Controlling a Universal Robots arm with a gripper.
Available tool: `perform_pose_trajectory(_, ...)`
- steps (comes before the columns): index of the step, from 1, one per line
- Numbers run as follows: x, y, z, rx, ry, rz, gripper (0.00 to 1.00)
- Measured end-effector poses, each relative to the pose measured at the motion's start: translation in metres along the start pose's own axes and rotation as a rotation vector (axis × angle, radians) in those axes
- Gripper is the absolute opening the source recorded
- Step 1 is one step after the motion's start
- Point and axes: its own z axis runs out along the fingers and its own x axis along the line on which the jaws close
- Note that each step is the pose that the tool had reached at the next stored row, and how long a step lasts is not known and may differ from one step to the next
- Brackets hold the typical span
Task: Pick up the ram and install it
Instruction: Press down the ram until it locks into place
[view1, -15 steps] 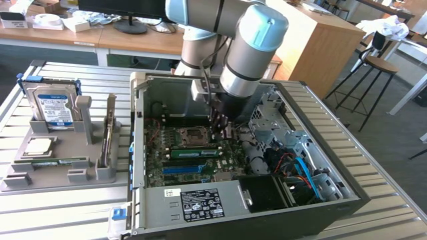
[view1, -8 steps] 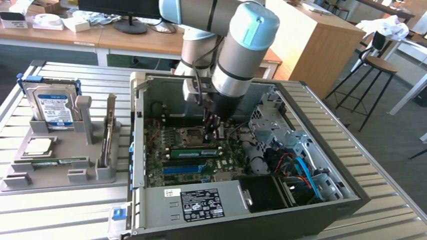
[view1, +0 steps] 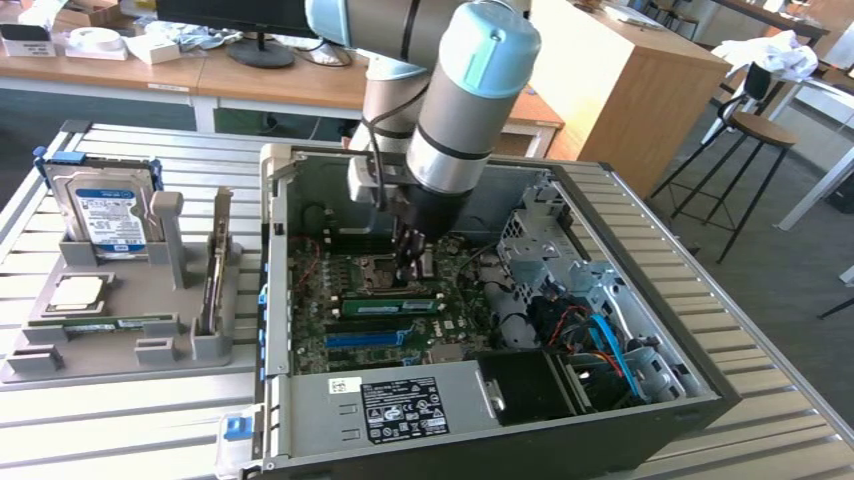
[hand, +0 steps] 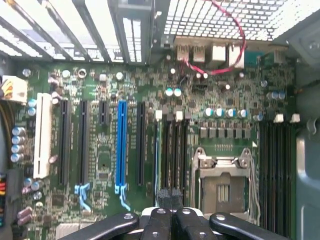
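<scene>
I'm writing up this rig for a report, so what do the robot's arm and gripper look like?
The arm is a thick silver-grey tube with light blue caps at its joints and a black band near the wrist. The gripper is black, with rounded finger links dotted with small silver screws.

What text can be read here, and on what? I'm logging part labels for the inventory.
None can be read.
Hard drive label: blue and white, print too small.
Power supply sticker: black, with marks and a barcode-like block, blurred.
Case inside: a ram label, a pale strip, unreadable.
Motherboard markings in the wrist view: too blurred.
</scene>
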Motion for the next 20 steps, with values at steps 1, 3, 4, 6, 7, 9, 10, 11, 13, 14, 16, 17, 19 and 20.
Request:
perform_pose_trajectory(1, 0.000, 0.0018, 0.0001, 0.0000, 0.0000, 0.000, 0.10)
perform_pose_trajectory(3, 0.000, 0.0055, 0.0004, 0.0000, 0.0000, 0.000, 0.10)
perform_pose_trajectory(4, 0.000, 0.0074, 0.0005, 0.0000, 0.0000, 0.000, 0.10)
perform_pose_trajectory(6, 0.000, 0.0109, 0.0008, 0.0001, 0.0000, 0.000, 0.10)
perform_pose_trajectory(7, 0.000, 0.0125, 0.0009, 0.0001, 0.0000, 0.000, 0.10)
perform_pose_trajectory(9, 0.000, 0.0156, 0.0011, 0.0000, 0.0001, 0.000, 0.10)
perform_pose_trajectory(10, 0.000, 0.0173, 0.0013, 0.0000, 0.0000, 0.000, 0.10)
perform_pose_trajectory(11, 0.000, 0.0189, 0.0014, 0.0000, 0.0000, 0.000, 0.10)
perform_pose_trajectory(13, 0.000, 0.0221, 0.0017, 0.0000, 0.0000, 0.000, 0.10)
perform_pose_trajectory(14, 0.000, 0.0236, 0.0018, 0.0000, 0.0000, 0.000, 0.10)
perform_pose_trajectory(16, 0.000, 0.0264, 0.0021, 0.0001, 0.0000, 0.000, 0.10)
perform_pose_trajectory(17, 0.000, 0.0271, 0.0021, 0.0001, 0.0000, 0.000, 0.10)
perform_pose_trajectory(19, 0.000, 0.0271, 0.0021, 0.0000, 0.0001, 0.000, 0.10)
perform_pose_trajectory(20, 0.000, 0.0271, 0.0021, 0.0000, 0.0001, 0.000, 0.10)
